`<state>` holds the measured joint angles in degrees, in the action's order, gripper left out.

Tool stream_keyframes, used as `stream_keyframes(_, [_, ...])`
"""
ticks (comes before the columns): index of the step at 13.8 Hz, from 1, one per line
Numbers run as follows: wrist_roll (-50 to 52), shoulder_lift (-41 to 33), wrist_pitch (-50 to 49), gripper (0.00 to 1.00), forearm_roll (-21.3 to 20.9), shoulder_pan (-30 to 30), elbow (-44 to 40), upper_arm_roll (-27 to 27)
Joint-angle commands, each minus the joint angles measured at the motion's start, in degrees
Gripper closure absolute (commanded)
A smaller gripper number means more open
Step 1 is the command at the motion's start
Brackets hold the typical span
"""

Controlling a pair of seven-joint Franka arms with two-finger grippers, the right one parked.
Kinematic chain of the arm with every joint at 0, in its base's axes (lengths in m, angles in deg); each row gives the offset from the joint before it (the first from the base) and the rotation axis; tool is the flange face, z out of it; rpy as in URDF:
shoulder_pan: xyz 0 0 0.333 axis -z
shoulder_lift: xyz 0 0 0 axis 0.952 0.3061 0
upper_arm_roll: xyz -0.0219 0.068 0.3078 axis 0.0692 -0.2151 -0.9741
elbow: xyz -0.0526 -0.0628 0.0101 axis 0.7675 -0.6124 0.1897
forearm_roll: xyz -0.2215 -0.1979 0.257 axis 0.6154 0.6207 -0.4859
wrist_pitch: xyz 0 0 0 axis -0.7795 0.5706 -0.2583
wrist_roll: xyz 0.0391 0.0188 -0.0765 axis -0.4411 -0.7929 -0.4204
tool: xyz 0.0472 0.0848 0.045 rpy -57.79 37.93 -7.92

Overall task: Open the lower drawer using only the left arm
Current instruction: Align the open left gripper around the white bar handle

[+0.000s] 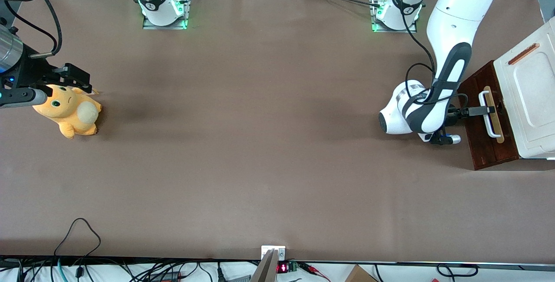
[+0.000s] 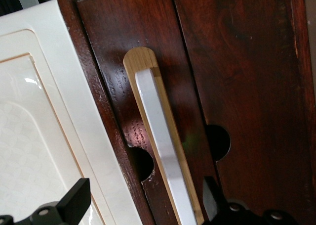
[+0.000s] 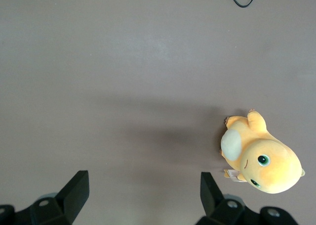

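The lower drawer [image 1: 481, 143] shows its dark reddish-brown wooden front [image 2: 113, 62] at the working arm's end of the table. On that front a white loop handle [image 1: 490, 126] sits on a pale wood strip. The left arm [image 1: 446, 47] reaches down in front of the drawer, and its black gripper [image 1: 489, 110] is at the handle. In the left wrist view the gripper [image 2: 143, 202] is open, one finger [image 2: 74, 200] over the white cabinet top and the other finger [image 2: 212, 200] over dark wood, with the white handle bar [image 2: 158, 131] between them. No pale inside of the drawer shows.
The white cabinet top [image 1: 533, 100] with a thin red-brown slot [image 1: 523, 54] lies above the drawer front. An orange plush toy [image 1: 69, 110] lies toward the parked arm's end of the table. Brown tabletop [image 1: 260, 121] spreads between them.
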<state>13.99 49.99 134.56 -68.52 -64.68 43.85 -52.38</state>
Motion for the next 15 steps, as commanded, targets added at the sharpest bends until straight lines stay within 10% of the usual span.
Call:
stream_keyframes(1, [0.7, 0.5, -0.7, 0.00, -1.6, -0.4, 0.3, 0.3])
stream_keyframes(15, [0.5, 2.4, -0.4, 0.00, -1.7, -2.8, -0.2, 0.4])
